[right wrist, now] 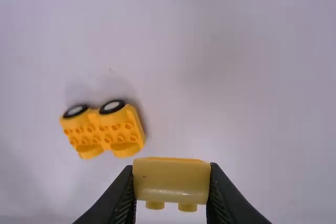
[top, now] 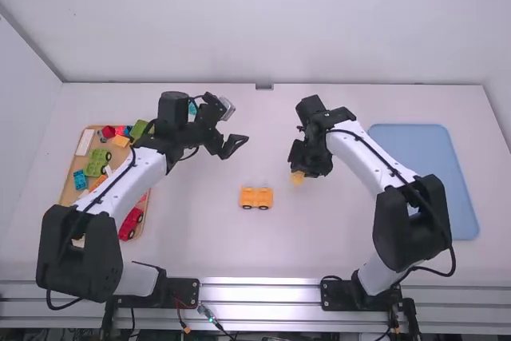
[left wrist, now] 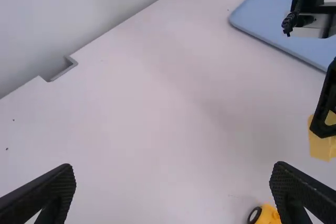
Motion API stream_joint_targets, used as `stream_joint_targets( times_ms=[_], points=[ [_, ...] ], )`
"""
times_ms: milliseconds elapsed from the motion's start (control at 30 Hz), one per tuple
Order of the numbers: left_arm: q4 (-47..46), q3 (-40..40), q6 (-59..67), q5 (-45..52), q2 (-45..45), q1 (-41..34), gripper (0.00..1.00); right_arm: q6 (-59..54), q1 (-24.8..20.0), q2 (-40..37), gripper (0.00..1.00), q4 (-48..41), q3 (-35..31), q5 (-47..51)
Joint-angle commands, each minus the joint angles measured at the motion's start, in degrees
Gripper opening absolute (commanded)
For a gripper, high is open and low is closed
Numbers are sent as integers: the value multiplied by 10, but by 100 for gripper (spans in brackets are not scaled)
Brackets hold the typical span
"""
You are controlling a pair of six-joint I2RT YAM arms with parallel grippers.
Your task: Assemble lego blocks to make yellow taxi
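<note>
No writing, label, brand, number or sign can be read in any of the three views.

The wheeled base (right wrist: pixel 105 129) is bright yellow-orange, its 2 black tyres showing white hubs. The block (right wrist: pixel 171 179) is a paler, milky yellow. The tray (top: pixel 70 189) is tan, with red, green, blue, orange and white pieces on it. The mat (top: pixel 423 173) is plain light blue, the table (top: pixel 207 237) plain white. Both arms pair white links with black joints.
</note>
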Motion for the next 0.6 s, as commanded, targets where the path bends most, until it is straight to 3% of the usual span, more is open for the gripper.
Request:
stream_joint_targets(
  times_ms=[0,233,567],
  points=[
    [11,-13,-3,6,-5,1,99,176,-8,3,0,2,-23,6],
    [27,-21,-3,6,-5,2,99,373,-35,3,0,22,-85,-9],
    [34,-21,-17,6,-5,1,99,472,-67,3,0,215,-218,-104]
  ],
)
